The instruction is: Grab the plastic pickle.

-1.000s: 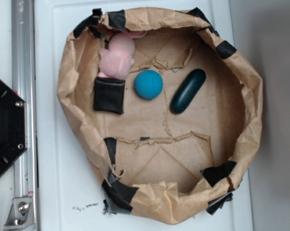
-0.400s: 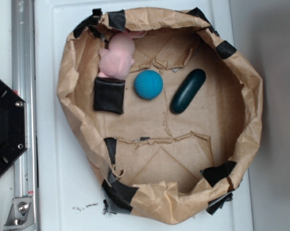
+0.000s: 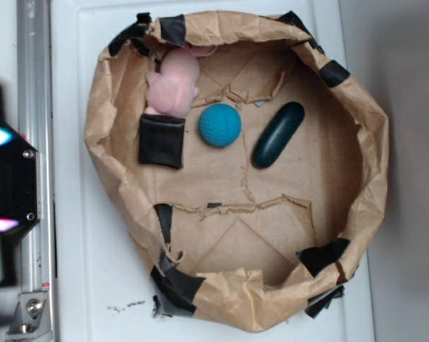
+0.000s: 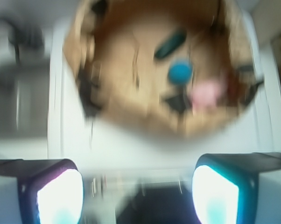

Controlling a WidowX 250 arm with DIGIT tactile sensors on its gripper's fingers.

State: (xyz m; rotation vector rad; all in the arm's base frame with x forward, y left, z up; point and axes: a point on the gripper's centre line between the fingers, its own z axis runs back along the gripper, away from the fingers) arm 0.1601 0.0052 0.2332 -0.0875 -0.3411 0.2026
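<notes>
**Pincer poised at bench edge, pickle still out of reach**

The plastic pickle (image 3: 278, 135) lies untouched on the floor of a crumpled brown paper basin (image 3: 100, 135), tilted on a diagonal, just beside a teal-blue ball (image 3: 220, 125) but apart from it. A pink plush toy (image 3: 173, 84) sits near the basin's far wall, with a small black square pouch next to the ball. In the blurred wrist view the pincer (image 4: 138, 193) hangs outside the basin, over the white bench (image 3: 68, 235), its two fingers (image 4: 54, 193) standing wide apart with nothing between them. The pickle (image 4: 170, 44) shows there as a dark streak well ahead, past the basin's rim. The task looks to be at its very start: the approach. The next move appears to call for travelling over the paper wall, lining the fingers up across the pickle's narrow width, and descending clear of the ball before closing.
</notes>
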